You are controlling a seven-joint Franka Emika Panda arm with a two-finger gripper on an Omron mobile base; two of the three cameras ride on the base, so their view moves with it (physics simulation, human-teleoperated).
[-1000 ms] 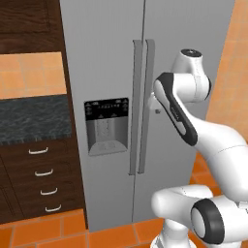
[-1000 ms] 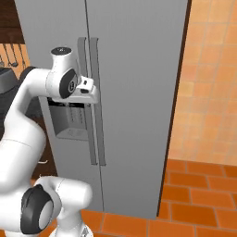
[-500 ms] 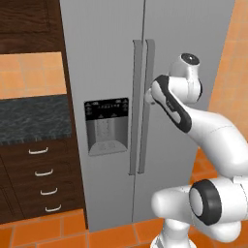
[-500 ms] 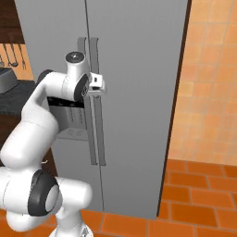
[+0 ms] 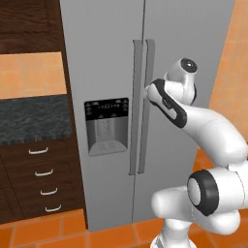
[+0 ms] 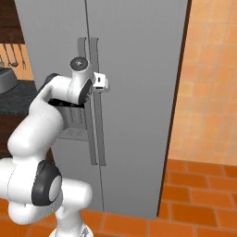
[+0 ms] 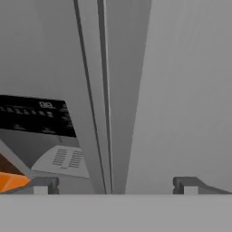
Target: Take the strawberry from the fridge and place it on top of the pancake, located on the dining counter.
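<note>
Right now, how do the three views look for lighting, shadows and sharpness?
Left base view: flat, even light on the fridge, faint shadow beside the handles, slightly soft. Right base view: same flat render, no glare. Hand view: close and blurry, dispenser panel text unreadable, the open gripper tips dim at the bottom.

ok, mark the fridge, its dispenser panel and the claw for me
fridge (image 5: 193,43), left base view, bare face of the right-hand door.
dispenser panel (image 5: 106,125), left base view, middle of the black panel on the left-hand door.
claw (image 7: 116,185), hand view, midway between the two fingertips, jaws wide open at the door handles.
</note>
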